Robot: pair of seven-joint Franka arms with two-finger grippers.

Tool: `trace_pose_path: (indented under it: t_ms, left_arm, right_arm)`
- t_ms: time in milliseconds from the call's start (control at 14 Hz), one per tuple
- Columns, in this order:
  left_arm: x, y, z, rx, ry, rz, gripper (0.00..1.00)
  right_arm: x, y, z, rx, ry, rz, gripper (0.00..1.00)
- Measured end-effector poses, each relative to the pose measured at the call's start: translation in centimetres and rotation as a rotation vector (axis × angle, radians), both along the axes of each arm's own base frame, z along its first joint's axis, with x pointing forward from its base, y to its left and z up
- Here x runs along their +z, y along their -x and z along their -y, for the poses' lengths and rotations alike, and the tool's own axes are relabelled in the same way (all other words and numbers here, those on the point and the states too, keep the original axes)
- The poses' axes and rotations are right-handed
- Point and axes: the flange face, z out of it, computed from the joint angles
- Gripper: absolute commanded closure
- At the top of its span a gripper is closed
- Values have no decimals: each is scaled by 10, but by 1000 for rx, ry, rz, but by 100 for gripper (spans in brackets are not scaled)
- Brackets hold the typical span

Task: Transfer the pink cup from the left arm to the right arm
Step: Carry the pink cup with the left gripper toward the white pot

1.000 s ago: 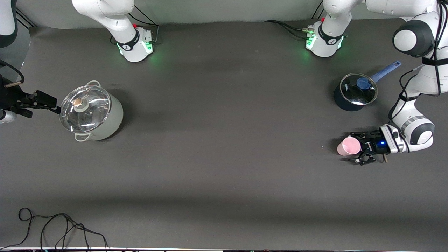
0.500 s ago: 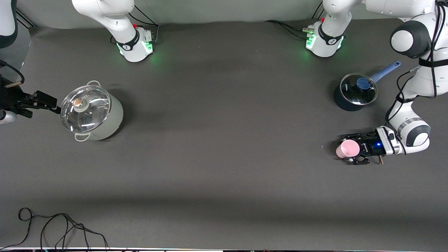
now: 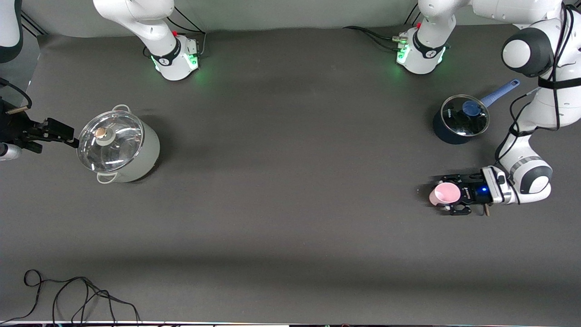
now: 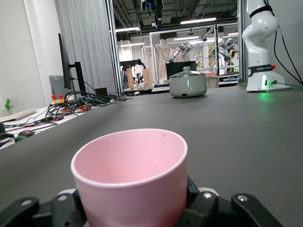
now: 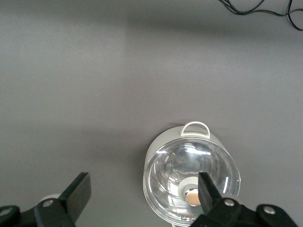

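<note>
While left claw (image 3: 450,196) grips pink cup (image 3: 440,194), table (image 3: 290,218) centre open.

This is a robotics lab rather than a home or kitchen. Two white arm bases (image 3: 174,56) with green status lights are bolted along one edge of a wide tabletop (image 3: 290,181) covered in plain dark grey matting. In the left wrist view the room opens into an industrial hall: strip lights (image 4: 201,21) under an exposed ceiling, metal framing (image 4: 189,35), further robot arms (image 4: 182,48) on other rigs, a grey floor-length curtain (image 4: 85,42), a monitor (image 4: 62,59) on a stand, and a bench strewn with tangled cables (image 4: 71,106) (loose black cable (image 3: 77,295) also trails along the tabletop's near edge).
</note>
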Motion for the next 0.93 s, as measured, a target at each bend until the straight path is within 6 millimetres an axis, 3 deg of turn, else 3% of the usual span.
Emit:
trace_pose_path:
  t_ms: [286, 714, 929]
  left_arm:
    - [20, -26, 76, -64, 50, 57, 100]
    - [57, -68, 226, 28, 105, 99, 100]
    - [78, -79, 287, 105, 87, 94, 100]
  right_arm:
    - [-2, -1, 0, 0, 0, -4, 0]
    - [-3, -1, 0, 0, 0, -5, 0]
    - [-3, -1, 0, 0, 0, -6, 0]
